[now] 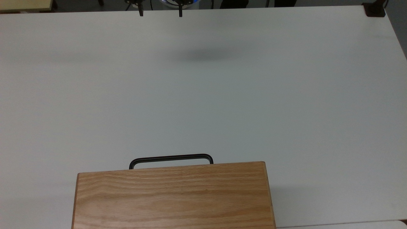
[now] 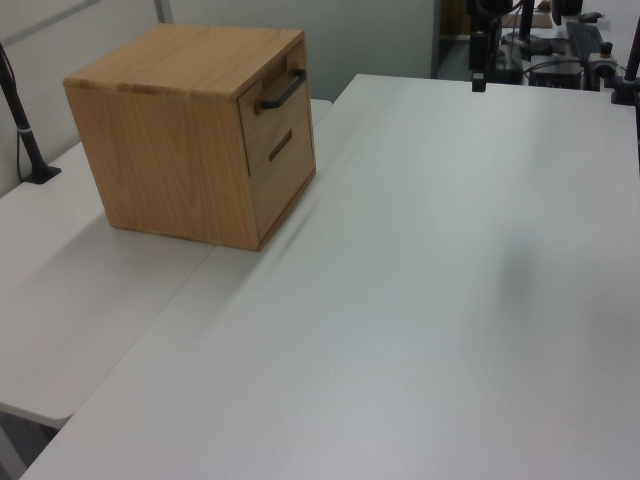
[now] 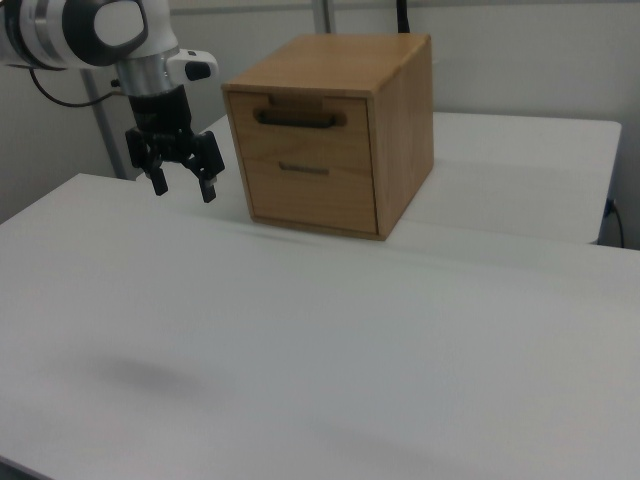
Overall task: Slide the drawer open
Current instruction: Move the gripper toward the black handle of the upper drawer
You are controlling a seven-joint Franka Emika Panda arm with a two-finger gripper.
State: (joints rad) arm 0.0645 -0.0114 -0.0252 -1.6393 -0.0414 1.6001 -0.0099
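One wooden cabinet [image 3: 335, 130] is sitting on the white table [image 3: 300, 340], filling the upper middle of the right view, the upper left of the left view [image 2: 195, 130] and the bottom centre of the top view [image 1: 173, 197]. Its upper drawer [image 3: 310, 120] is sitting closed, its front flush with the cabinet face, and its thin black handle [image 3: 298, 119] is standing out from the front panel. In the top view the handle [image 1: 171, 159] is showing as a dark loop jutting past the cabinet's upper edge; in the left view it [image 2: 283, 90] is lying near the cabinet's top right corner. A second, lower drawer front with a small slot pull [image 3: 303, 169] is showing beneath it.

In the right view the gripper [image 3: 182, 187] is hanging in the upper left of the frame, above the table and apart from the cabinet, its two black fingers [image 3: 208, 185] spread wide and holding nothing. In the top view the fingertips [image 1: 141, 12] are showing at the upper edge, well apart from the handle. A soft shadow [image 1: 203, 55] is lying on the table in the upper middle of the top view.
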